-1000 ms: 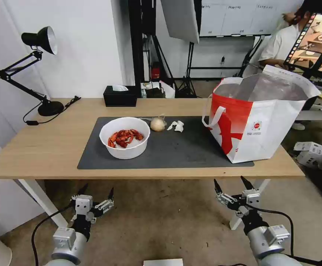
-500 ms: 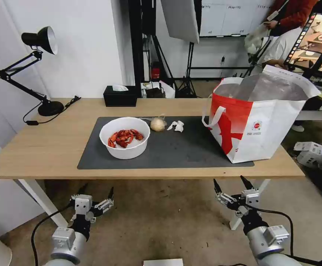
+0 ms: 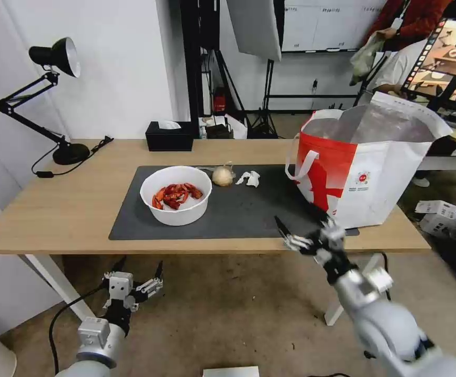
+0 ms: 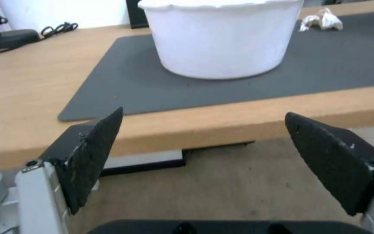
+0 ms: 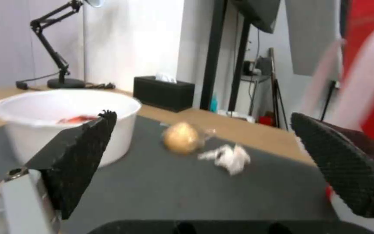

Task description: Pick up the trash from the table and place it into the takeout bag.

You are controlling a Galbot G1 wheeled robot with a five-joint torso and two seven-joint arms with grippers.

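Looking across the pale wooden bench [image 3: 76, 209], I take its matte dark grey mat [image 3: 238, 212] as my landmark. On it sit a smooth round white bowl of red shells [image 3: 176, 195], a beige wrapped ball [image 3: 223, 176] and crumpled white tissue [image 3: 249, 178]. The boxy foil-lined takeout bag [image 3: 366, 173] stands on the mat's right end. My right hand [image 3: 300, 225] hovers spread over the mat's near edge; my left hand [image 3: 138, 269] hangs spread below it.

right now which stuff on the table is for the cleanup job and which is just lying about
For the job: bowl of red shells, wrapped ball, crumpled tissue, takeout bag.
Lying about: tissue box, desk lamp, grey mat.
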